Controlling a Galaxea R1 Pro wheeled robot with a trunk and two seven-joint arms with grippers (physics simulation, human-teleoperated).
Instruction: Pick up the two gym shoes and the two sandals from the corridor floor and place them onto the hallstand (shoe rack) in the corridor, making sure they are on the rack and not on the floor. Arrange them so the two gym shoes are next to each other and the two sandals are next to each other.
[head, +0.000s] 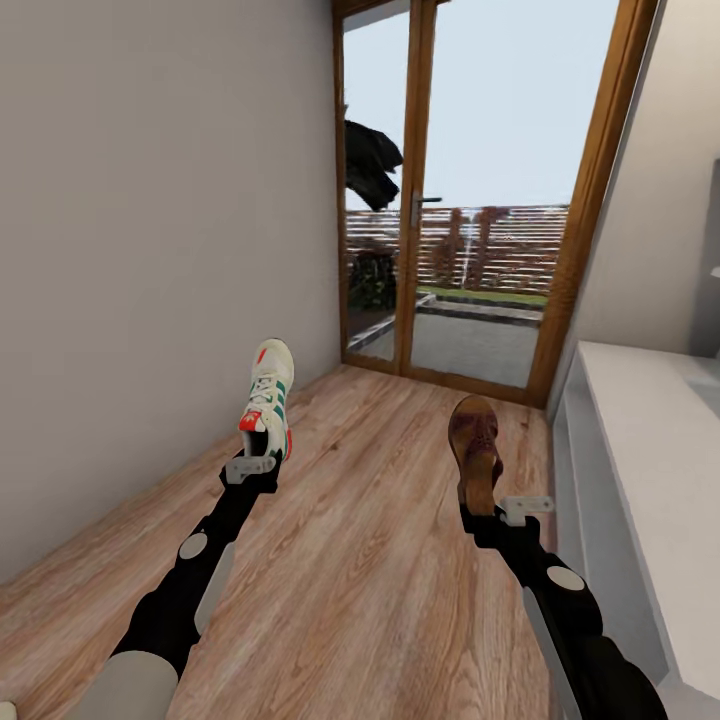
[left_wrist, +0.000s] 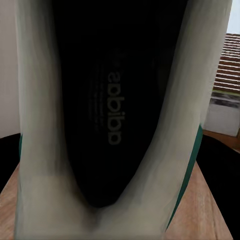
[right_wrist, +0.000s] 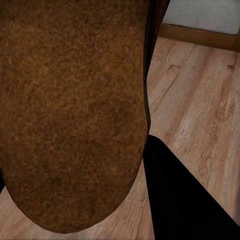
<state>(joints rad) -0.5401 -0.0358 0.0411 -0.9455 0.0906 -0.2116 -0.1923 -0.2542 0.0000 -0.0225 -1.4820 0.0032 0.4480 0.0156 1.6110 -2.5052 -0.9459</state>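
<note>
My left gripper (head: 256, 462) is shut on the heel of a white gym shoe (head: 268, 396) with teal stripes and orange-red patches, held up above the corridor floor (head: 370, 560). Close up in the left wrist view, the shoe's dark inside (left_wrist: 107, 105) and white rim are seen. On the other side, my right gripper (head: 490, 515) is shut on the heel of a dark-brown sandal (head: 475, 445), toe pointing away. The sandal's tan insole (right_wrist: 70, 110) looms large in the right wrist view. The white hallstand (head: 650, 450) runs along the right wall, beside my right arm.
A grey wall (head: 150, 250) closes the left side. Ahead, a wood-framed glass door (head: 470, 190) ends the corridor, with a patio and fence beyond it. Bare wood planks stretch between both arms.
</note>
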